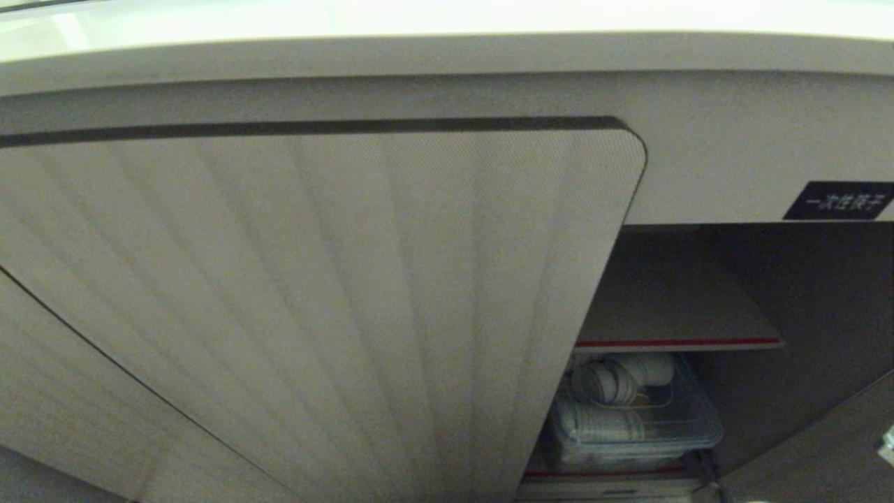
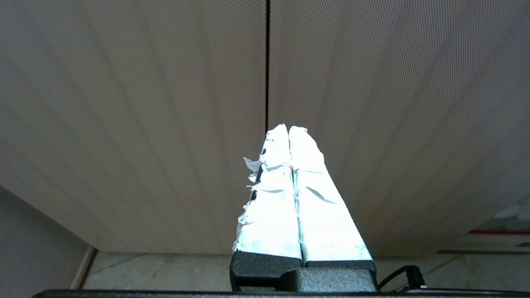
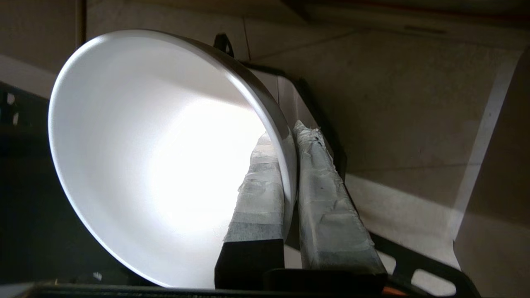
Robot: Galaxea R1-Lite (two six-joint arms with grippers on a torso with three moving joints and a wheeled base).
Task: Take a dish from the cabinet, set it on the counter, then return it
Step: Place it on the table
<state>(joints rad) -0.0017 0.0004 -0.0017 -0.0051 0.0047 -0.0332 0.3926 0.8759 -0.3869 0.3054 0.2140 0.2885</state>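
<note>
Cream counter point(image 1: 447, 17) is running bright along the top of the head view, and under it the cabinet point(image 1: 698, 175) is showing one ribbed beige door point(image 1: 314, 293) closed and the compartment beside it standing open. Inside that opening a red-edged shelf point(image 1: 677, 342) is sitting above a clear plastic bin point(image 1: 698, 433) that is holding white crockery lying on its side. A small black label point(image 1: 838, 200) is sitting just above the opening. Down by the pale tiled floor point(image 3: 414, 103), the right gripper point(image 3: 292, 136) is pinching the rim of the white dish point(image 3: 136, 157), one taped finger inside the bowl and one outside. The left gripper point(image 2: 288, 129) is hanging before the closed doors, its taped fingers point(image 2: 269, 198) pressed together on nothing.
</note>
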